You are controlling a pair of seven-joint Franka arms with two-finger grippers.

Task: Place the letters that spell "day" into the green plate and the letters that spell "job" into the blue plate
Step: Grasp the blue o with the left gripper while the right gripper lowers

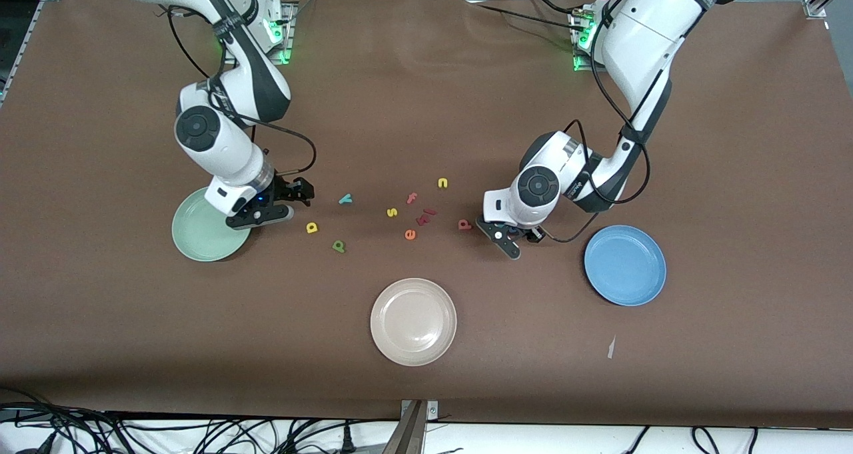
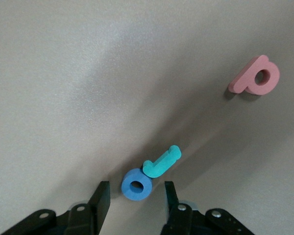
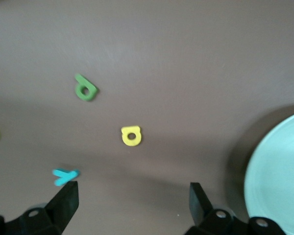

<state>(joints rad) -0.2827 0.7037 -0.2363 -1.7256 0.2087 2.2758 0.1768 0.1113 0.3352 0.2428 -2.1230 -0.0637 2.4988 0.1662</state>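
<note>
The blue "o" lies on the table between the fingers of my left gripper, which is open with a gap on each side of the ring. The teal "j" touches the "o", and the salmon "b" lies apart from both. My left gripper hides "o" and "j" from the front camera; the "b" lies beside it. My right gripper is open and holds nothing, by the green plate. The yellow "a", green "d" and teal "y" lie near it. The blue plate holds nothing.
A beige plate sits nearest the front camera. A yellow "s", red "f", yellow "n", orange "e" and a dark red letter lie mid-table. A paper scrap lies near the blue plate.
</note>
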